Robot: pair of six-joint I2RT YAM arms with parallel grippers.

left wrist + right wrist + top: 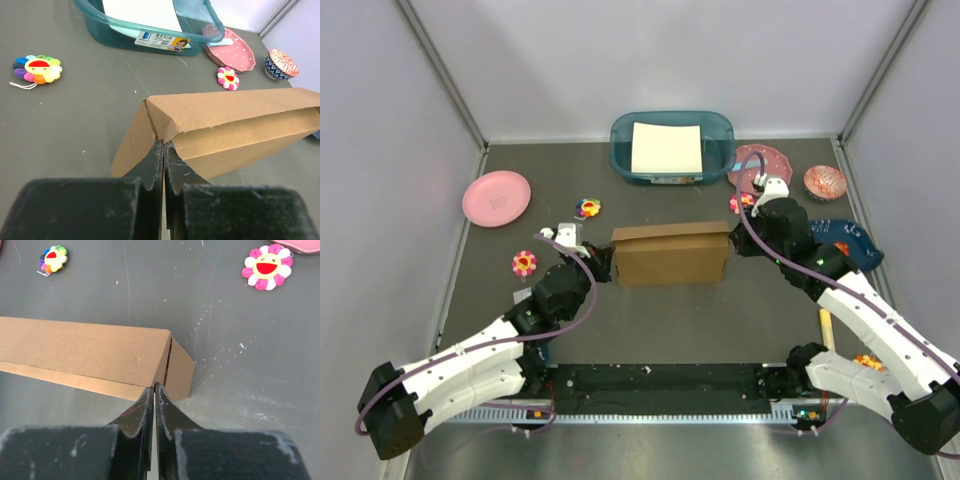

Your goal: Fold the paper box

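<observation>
The brown paper box (670, 255) stands in the middle of the table, its lid panel still partly open, with a gap between it and the front wall. It also shows in the left wrist view (235, 125) and the right wrist view (85, 352). My left gripper (603, 262) is at the box's left end. In its wrist view its tips (164, 145) are shut at the corner where lid and end flap meet, and seem to pinch a cardboard edge. My right gripper (733, 240) is at the right end, shut, its tips (155, 386) touching the box's corner seam.
A teal bin (672, 147) with a white sheet stands behind the box. A pink plate (496, 197) lies far left; a pink dotted dish (760, 165) and a patterned bowl (825, 182) lie far right. Flower toys (587, 208) (524, 263) (740, 202) lie around. A blue object (850, 245) sits beside the right arm.
</observation>
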